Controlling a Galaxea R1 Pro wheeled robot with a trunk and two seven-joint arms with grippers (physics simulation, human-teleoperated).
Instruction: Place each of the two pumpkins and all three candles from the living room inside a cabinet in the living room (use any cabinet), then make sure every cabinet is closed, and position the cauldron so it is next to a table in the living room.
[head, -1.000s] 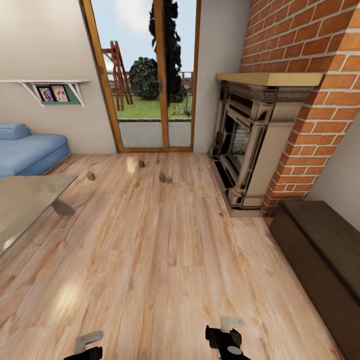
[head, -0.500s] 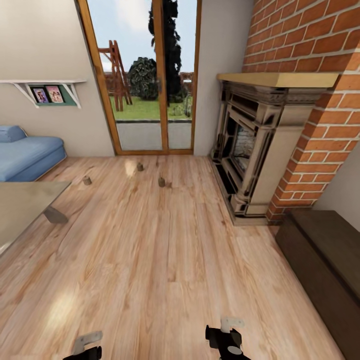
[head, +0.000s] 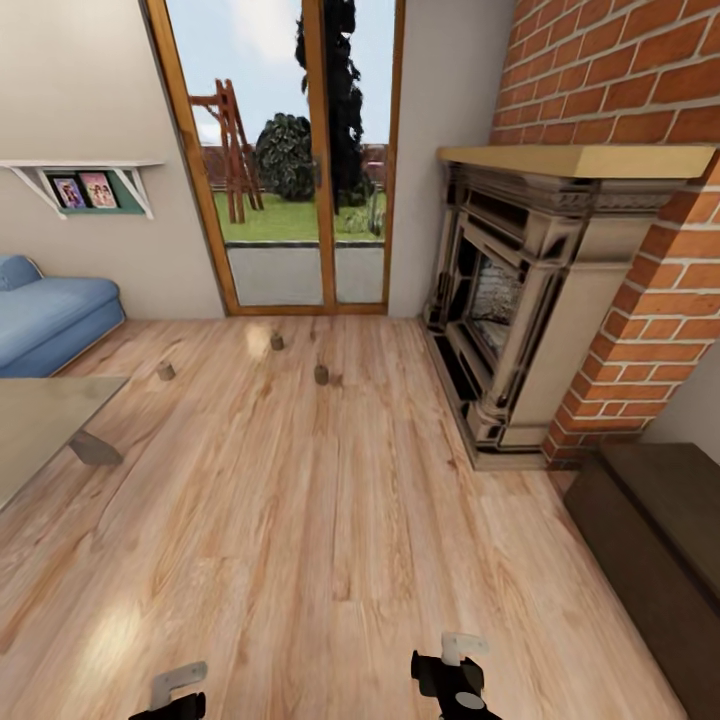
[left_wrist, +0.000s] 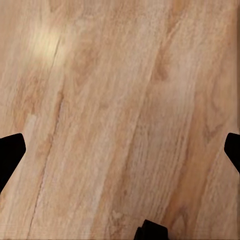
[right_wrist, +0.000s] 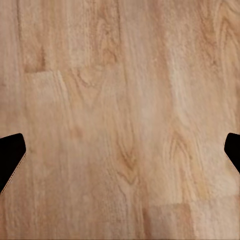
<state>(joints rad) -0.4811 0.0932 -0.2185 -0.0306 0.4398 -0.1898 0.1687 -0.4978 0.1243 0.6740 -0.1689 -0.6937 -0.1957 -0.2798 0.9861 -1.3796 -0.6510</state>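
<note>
Fingers (left_wrist: 10, 152) of the left gripper (left_wrist: 120, 155) and right gripper (right_wrist: 120, 155) seen spread wide over bare floor (head: 330, 520), three candles (head: 321, 374) counted standing apart near the glass door (head: 300, 160), one cabinet (head: 650, 520) seen at right, sofa (head: 40, 425) at left.

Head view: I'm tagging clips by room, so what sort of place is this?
Most likely a living room: a blue sofa, an ornate fireplace in a brick wall, and a glossy low table on the wooden floor.

Open floor (head: 330, 520) between table (head: 40, 425) and cabinet (head: 650, 530).
</note>
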